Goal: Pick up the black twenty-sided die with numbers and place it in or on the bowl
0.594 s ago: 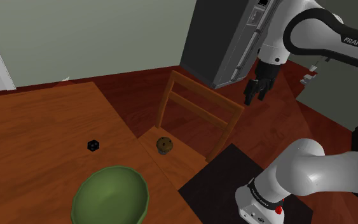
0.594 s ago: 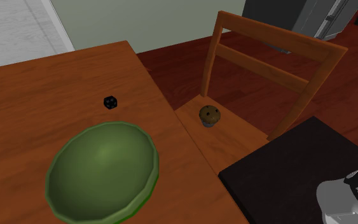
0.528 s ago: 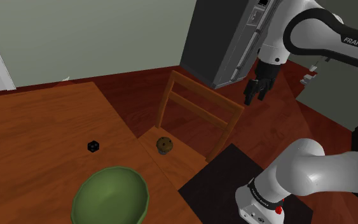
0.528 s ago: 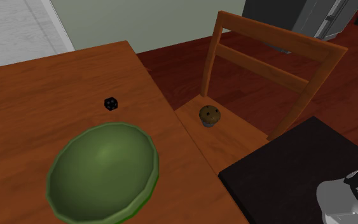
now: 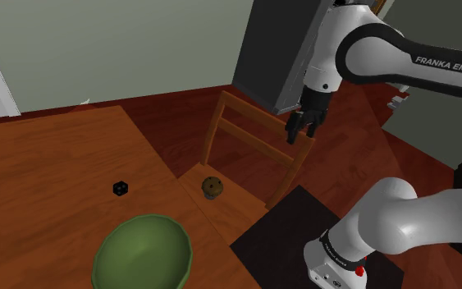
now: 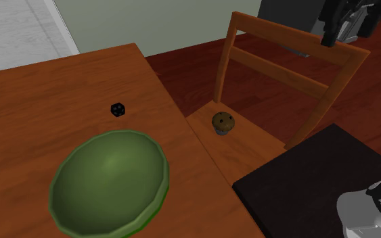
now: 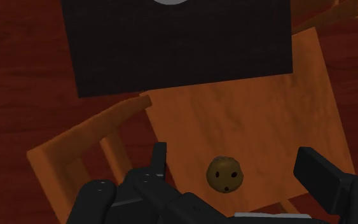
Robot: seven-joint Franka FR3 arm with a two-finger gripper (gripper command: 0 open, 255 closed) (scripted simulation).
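Lettering on the arm (image 5: 368, 57) reads FRANKA EMIKA. The end effector (image 5: 297, 133) hangs, jaws apart, above the chair (image 5: 258, 144). The black die (image 5: 120, 188) rests on the table (image 5: 40, 172).

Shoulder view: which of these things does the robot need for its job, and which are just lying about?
Needed for the job:
die, black, on the table
bowl, green, on the same table
gripper, open, above the chair

Just lying about:
muffin, on the chair seat
the chair itself
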